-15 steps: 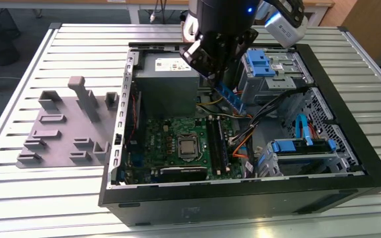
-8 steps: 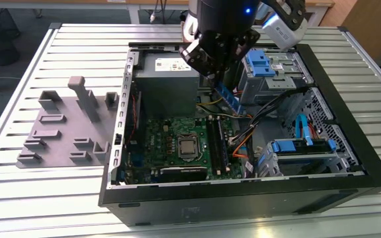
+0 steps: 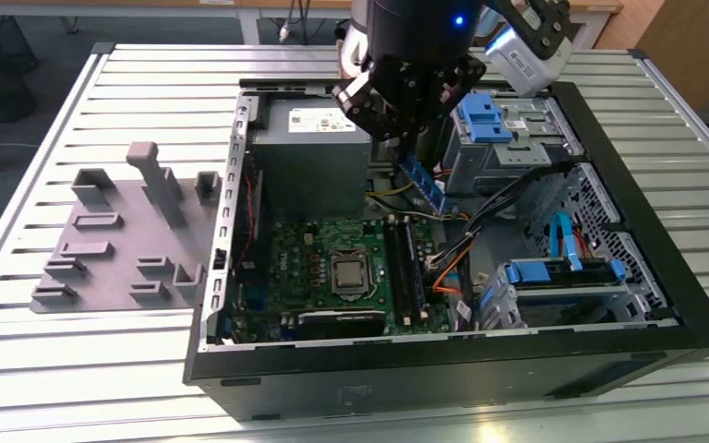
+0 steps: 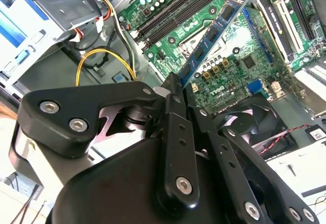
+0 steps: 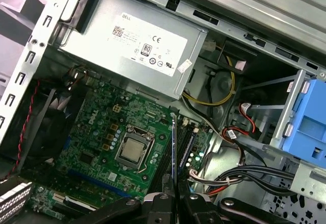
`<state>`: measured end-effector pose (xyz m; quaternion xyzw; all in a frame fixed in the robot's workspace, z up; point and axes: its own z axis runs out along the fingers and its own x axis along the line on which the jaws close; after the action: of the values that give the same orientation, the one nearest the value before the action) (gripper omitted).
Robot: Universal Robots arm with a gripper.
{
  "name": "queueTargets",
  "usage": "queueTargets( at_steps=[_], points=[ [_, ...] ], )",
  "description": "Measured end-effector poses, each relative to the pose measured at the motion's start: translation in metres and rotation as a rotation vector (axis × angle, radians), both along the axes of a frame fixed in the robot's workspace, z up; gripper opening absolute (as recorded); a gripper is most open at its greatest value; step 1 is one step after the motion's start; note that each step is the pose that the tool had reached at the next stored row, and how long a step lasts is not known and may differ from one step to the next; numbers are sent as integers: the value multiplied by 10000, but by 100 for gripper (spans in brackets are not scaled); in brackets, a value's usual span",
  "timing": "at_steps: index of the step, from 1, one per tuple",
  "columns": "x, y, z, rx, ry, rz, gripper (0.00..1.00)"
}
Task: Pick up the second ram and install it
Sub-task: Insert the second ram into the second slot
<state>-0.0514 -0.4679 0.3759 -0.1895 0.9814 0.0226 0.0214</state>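
Gripping the second ram (image 4: 216, 33) between its black fingers (image 4: 175, 112), our gripper (image 3: 410, 125) hangs over the open computer case (image 3: 650, 305) near the top centre of the exterior view. We see the stick best in the second wrist view, where it runs as a blue-labelled strip with black chips from the fingers toward the upper right of the frame, above the green motherboard (image 4: 229, 66); its lower end is hidden between the fingers. We see it edge-on in the first wrist view as a thin blue line (image 5: 173, 147) rising from the fingertips at bottom centre, over the long black slots (image 5: 165, 155) beside the processor socket (image 5: 133, 150). We cannot tell whether it touches a slot. Our arm covers part of the grey power supply (image 3: 311, 129) in the exterior view, and the stick shows there only as a blue sliver (image 3: 423, 175) below the gripper. We make out blue drive brackets (image 3: 484, 120) and bundled cables (image 3: 502, 198) toward the exterior view's right. A grey fixture block (image 3: 126, 240) sits right beside the case, toward the exterior view's left, on the ribbed metal table (image 3: 34, 360). Beyond it we see a dark floor and wooden furniture, cut off at the top edge.
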Motion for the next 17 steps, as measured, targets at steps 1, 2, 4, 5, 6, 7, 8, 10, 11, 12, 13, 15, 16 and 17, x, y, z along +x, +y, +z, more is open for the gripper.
queueTargets(
  at_steps=[1,2,4,5,6,7,8,10,11,12,13,15,16,17],
  points=[
    [0,0,0,0,0,-4,14],
    [0,0,0,0,0,-8,14],
    [0,0,0,0,0,-18,14],
    [0,0,0,1,-1,-23,14],
    [0,0,0,1,0,-28,14],
    [0,0,0,0,-1,-34,14],
    [0,0,0,0,0,-41,14],
    [0,0,0,0,0,-63,14],
    [0,0,0,0,-1,-91,14],
    [0,0,0,1,0,-131,14],
    [0,0,0,0,0,-187,14],
    [0,0,-1,0,-1,-347,14],
    [0,0,-1,0,0,-448,14],
    [0,0,-1,0,0,-557,14]
  ],
)
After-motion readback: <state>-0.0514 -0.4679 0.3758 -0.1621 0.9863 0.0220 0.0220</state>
